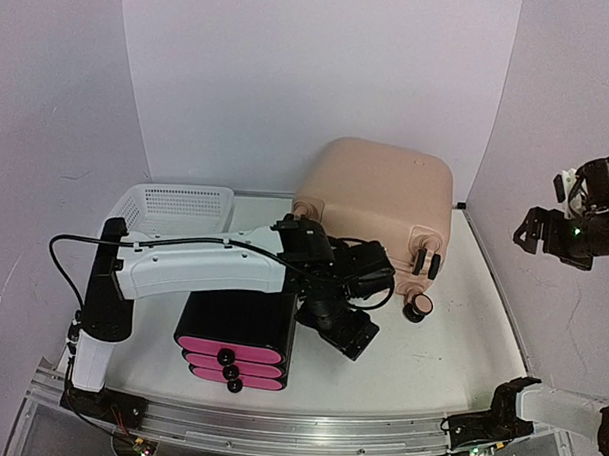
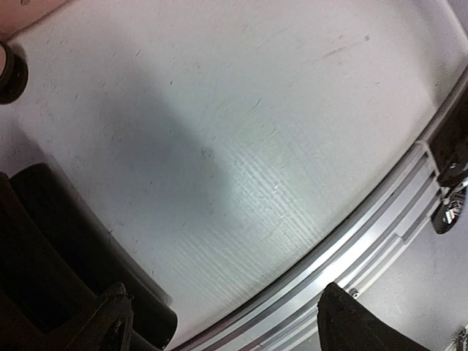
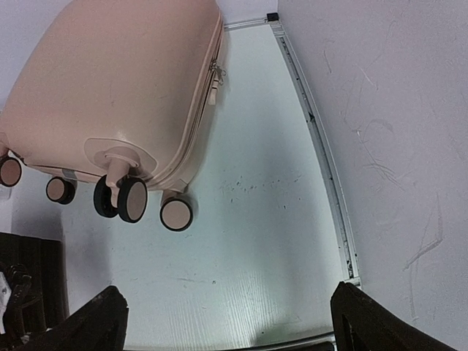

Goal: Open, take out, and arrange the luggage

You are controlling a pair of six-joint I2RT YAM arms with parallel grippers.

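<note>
The luggage (image 1: pixel 380 201) is a large beige-pink hard-shell suitcase, lying closed at the back right of the table. Its black wheels with beige hubs (image 1: pixel 418 307) face the front. My left gripper (image 1: pixel 343 331) hangs open and empty just in front of the suitcase's near left corner. In the left wrist view the gripper (image 2: pixel 230 329) sits over bare table, with one wheel (image 2: pixel 9 73) at the top left. My right gripper (image 1: pixel 544 236) is raised at the far right, open and empty. The right wrist view shows the gripper (image 3: pixel 234 329) and the suitcase (image 3: pixel 117 80) with its zipper pull (image 3: pixel 214 84).
A black box with three pink drawer fronts (image 1: pixel 235 348) stands at the front, under my left arm. A white mesh basket (image 1: pixel 175 205) sits at the back left. A metal rail (image 1: pixel 307 428) runs along the near edge, and it also shows in the left wrist view (image 2: pixel 380 227).
</note>
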